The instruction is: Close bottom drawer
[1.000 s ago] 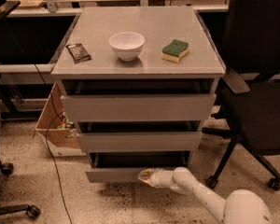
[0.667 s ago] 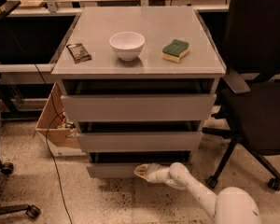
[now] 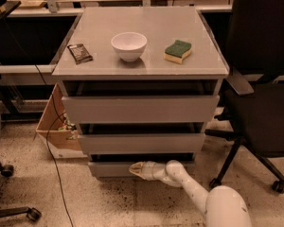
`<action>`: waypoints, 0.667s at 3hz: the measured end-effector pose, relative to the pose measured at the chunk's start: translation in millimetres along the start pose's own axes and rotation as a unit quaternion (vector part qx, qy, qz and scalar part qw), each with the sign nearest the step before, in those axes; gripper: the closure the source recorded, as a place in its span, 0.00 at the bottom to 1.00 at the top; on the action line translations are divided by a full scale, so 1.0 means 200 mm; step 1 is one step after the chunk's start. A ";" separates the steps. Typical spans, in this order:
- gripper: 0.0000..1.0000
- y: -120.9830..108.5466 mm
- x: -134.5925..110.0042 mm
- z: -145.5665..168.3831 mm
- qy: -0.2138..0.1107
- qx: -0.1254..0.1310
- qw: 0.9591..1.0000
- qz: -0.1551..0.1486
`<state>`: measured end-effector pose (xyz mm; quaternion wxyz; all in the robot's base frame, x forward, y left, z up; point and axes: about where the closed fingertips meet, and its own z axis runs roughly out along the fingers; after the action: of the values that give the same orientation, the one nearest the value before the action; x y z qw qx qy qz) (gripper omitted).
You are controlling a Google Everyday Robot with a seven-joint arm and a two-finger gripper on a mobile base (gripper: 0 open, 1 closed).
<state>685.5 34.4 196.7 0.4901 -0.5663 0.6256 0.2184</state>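
Observation:
The bottom drawer [image 3: 109, 169] is the lowest grey front of the cabinet [image 3: 141, 109], under two wider grey drawers. Only a thin dark gap shows above its front, and its front stands about in line with the cabinet's base. My gripper [image 3: 135, 169] is at the end of the white arm coming from the lower right. Its tip is against the middle of the bottom drawer's front, close to the floor.
On the cabinet top lie a dark packet [image 3: 79, 53], a white bowl [image 3: 128, 45] and a green-and-yellow sponge [image 3: 178, 50]. A black office chair [image 3: 262, 93] stands at the right. A cardboard box [image 3: 57, 122] and a cable lie at the left. Another chair base shows at the lower left.
The bottom drawer's front has moved back toward the cabinet, and my gripper has followed it inward and a little to the left.

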 end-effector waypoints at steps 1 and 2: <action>1.00 -0.01 -0.09 0.10 -0.029 -0.006 1.000 -0.005; 1.00 -0.01 -0.13 0.15 -0.043 -0.009 0.999 -0.006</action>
<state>695.4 71.3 206.2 0.5128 -0.5644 0.5986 0.2452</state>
